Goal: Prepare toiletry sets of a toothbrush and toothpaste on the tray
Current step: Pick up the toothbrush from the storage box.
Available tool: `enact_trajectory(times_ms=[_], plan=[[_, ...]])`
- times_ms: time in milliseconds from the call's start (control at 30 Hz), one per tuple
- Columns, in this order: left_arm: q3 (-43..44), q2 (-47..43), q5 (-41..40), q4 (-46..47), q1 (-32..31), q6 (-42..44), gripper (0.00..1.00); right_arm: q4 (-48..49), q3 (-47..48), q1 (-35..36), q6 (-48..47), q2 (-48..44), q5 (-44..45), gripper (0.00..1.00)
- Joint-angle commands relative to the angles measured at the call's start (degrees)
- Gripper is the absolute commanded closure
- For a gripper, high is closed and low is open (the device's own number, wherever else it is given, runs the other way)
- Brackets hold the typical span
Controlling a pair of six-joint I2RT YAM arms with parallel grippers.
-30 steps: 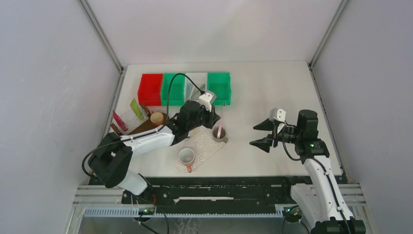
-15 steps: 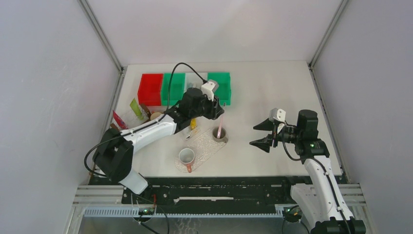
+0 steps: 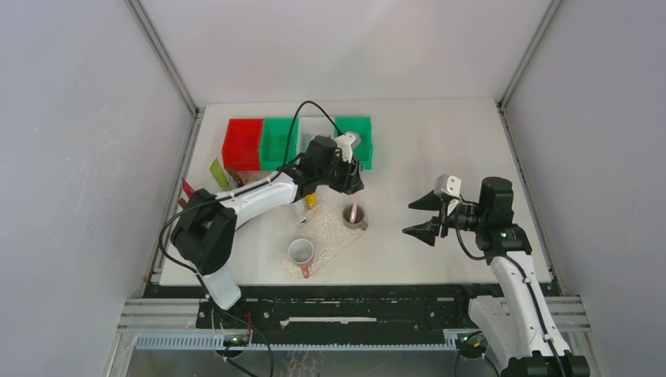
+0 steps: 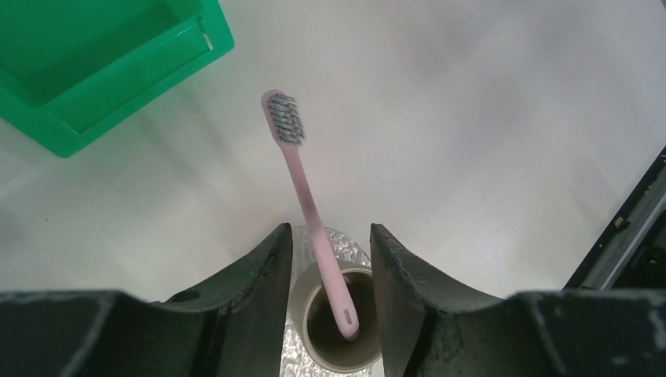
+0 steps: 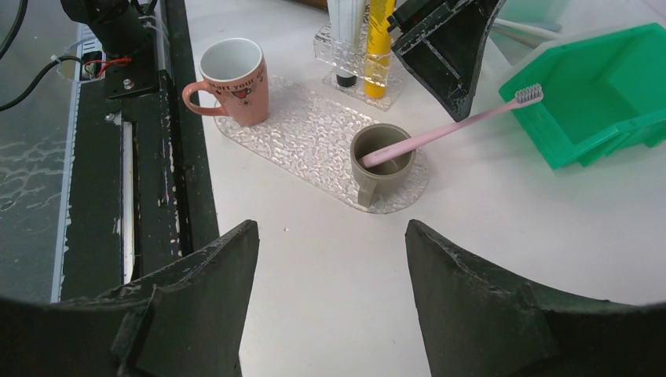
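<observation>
A pink toothbrush (image 4: 302,181) leans in a grey cup (image 4: 338,322) on the right end of the clear patterned tray (image 5: 298,133), bristles up. My left gripper (image 4: 330,236) hovers just above the cup, open, its fingers either side of the handle without touching it. From above, that gripper (image 3: 352,179) sits behind the cup (image 3: 355,216). A yellow toothpaste tube (image 5: 379,47) and a white one (image 5: 345,31) stand in a clear holder behind the tray. My right gripper (image 5: 330,228) is open and empty, right of the tray (image 3: 420,216).
A pink mug (image 3: 301,253) sits on the tray's near end. Red (image 3: 243,143) and green (image 3: 356,140) bins line the back. More tubes, green (image 3: 218,171) and pink (image 3: 187,188), stand at the left edge. The black rail (image 5: 149,157) runs along the near edge.
My left gripper has opened and let go of the pink toothbrush in the grey cup. The right arm has not moved.
</observation>
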Motion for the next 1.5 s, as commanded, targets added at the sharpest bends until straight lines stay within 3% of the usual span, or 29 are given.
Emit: enact_trajectory(times_ms=[0, 400, 867, 1067, 1267, 1467], plan=[[4.6, 1.6, 3.6, -0.5, 1.8, -0.7, 0.54, 0.2, 0.3, 0.3, -0.9, -0.5, -1.1, 0.23], [7.3, 5.8, 8.8, -0.5, 2.7, -2.4, 0.56, 0.1, 0.3, 0.4, -1.1, -0.4, -1.0, 0.23], [8.7, 8.5, 12.3, -0.3, 3.5, -3.5, 0.80, -0.2, 0.4, 0.3, -1.4, -0.2, -0.7, 0.23], [8.6, 9.0, 12.3, -0.3, 4.1, -4.0, 0.84, -0.3, 0.4, 0.4, -1.5, -0.4, -0.8, 0.23], [7.7, 7.9, 12.7, 0.8, 4.2, -3.5, 0.95, -0.3, 0.3, 0.4, -1.5, -0.4, -0.7, 0.23], [3.8, 3.8, 12.2, 4.8, 4.2, -2.0, 0.97, -0.3, 0.3, 0.4, -1.6, -0.3, -0.8, 0.23]])
